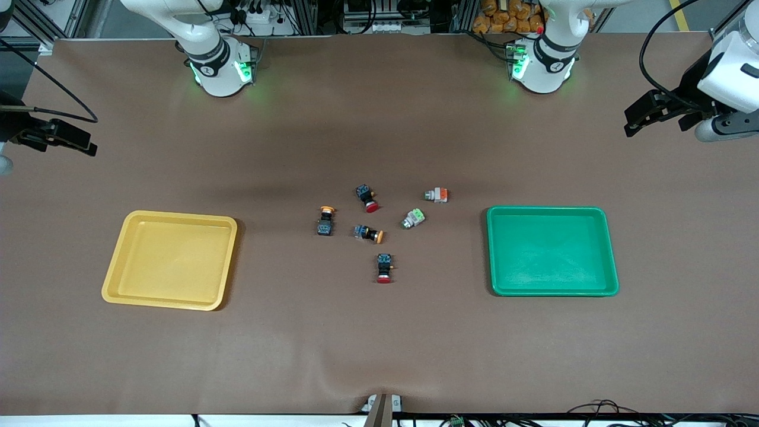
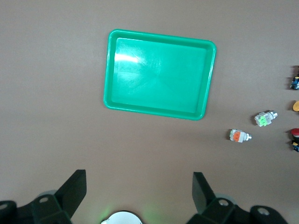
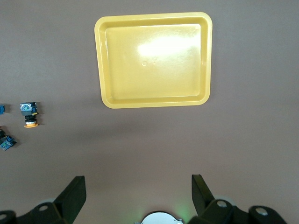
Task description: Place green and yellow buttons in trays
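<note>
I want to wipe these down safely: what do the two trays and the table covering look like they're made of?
The yellow tray and green tray look like glossy moulded plastic: rounded corners, raised rims, bright glare in the wrist views. The table covering looks like a matte brown sheet, perhaps paper or thin vinyl, lying flat at the edge nearest the front camera.

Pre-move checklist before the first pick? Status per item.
1. Left gripper jaws open, nothing held: ok. It hangs at the left arm's end of the table.
2. Right gripper jaws open, nothing held: ok. It hangs at the right arm's end.
3. Green tray holds nothing: ok.
4. Yellow tray holds nothing: ok.
5. Two yellow-capped buttons lie apart from each other, between the trays: ok.
6. Pale grey buttons: one shows a green cap, ok; the other, farther from the front camera, shows orange, not ok.
7. Red-capped buttons lie among the targets; skip them: ok.
</note>
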Action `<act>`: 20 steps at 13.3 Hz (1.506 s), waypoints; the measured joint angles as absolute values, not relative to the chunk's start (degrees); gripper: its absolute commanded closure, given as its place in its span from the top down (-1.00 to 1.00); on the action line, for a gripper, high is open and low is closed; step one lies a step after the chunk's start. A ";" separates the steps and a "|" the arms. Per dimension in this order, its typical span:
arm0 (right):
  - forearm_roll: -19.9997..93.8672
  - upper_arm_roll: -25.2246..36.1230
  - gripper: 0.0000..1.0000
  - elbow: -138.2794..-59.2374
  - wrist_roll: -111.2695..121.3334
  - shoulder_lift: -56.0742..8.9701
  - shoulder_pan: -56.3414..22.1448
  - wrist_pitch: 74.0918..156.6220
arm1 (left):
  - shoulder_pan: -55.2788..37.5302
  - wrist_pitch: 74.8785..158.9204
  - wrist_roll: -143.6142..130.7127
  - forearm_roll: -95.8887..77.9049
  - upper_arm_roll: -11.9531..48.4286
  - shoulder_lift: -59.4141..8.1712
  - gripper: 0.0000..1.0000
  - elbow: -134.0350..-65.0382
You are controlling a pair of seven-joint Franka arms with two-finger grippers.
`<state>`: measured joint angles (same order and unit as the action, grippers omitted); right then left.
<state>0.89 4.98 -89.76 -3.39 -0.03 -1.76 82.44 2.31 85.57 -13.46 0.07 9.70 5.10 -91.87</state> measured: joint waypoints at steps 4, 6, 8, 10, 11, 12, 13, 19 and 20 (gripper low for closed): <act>1.15 4.85 1.00 -89.76 -3.41 -0.14 -2.14 82.42 | 2.40 85.57 -13.46 0.07 9.44 4.89 1.00 -91.80; 1.15 4.85 1.00 -89.76 -3.56 -0.16 -2.54 82.42 | 2.41 85.57 -13.46 0.07 9.34 4.55 1.00 -91.48; 1.36 4.85 1.00 -89.76 -3.71 -0.16 -2.69 82.42 | 2.41 85.57 -13.46 0.07 9.34 4.20 1.00 -91.30; 1.56 4.87 1.00 -89.76 -3.77 -0.16 -2.69 82.42 | 2.42 85.57 -13.46 0.07 9.27 3.86 1.00 -91.10; 1.61 4.88 1.00 -89.76 -3.78 -0.16 -2.69 82.42 | 2.42 85.57 -13.46 0.07 9.22 3.74 1.00 -90.93; 1.68 4.87 1.00 -89.76 -3.79 -0.16 -2.70 82.41 | 2.42 85.57 -13.46 0.07 9.18 3.64 1.00 -90.79; 1.75 4.87 1.00 -89.76 -3.79 -0.16 -2.72 82.41 | 2.42 85.57 -13.46 0.07 9.17 3.55 1.00 -90.74; 2.00 4.84 1.00 -89.76 -3.79 -0.16 -2.82 82.41 | 2.42 85.56 -13.46 0.07 9.17 2.34 1.00 -90.70; 2.02 4.84 1.00 -89.76 -3.79 -0.17 -2.82 82.40 | 2.42 85.54 -13.46 0.07 9.17 2.21 1.00 -90.70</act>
<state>2.02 4.84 -89.76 -3.79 -0.17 -2.82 82.40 2.42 85.54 -13.46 0.07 9.17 2.21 -90.70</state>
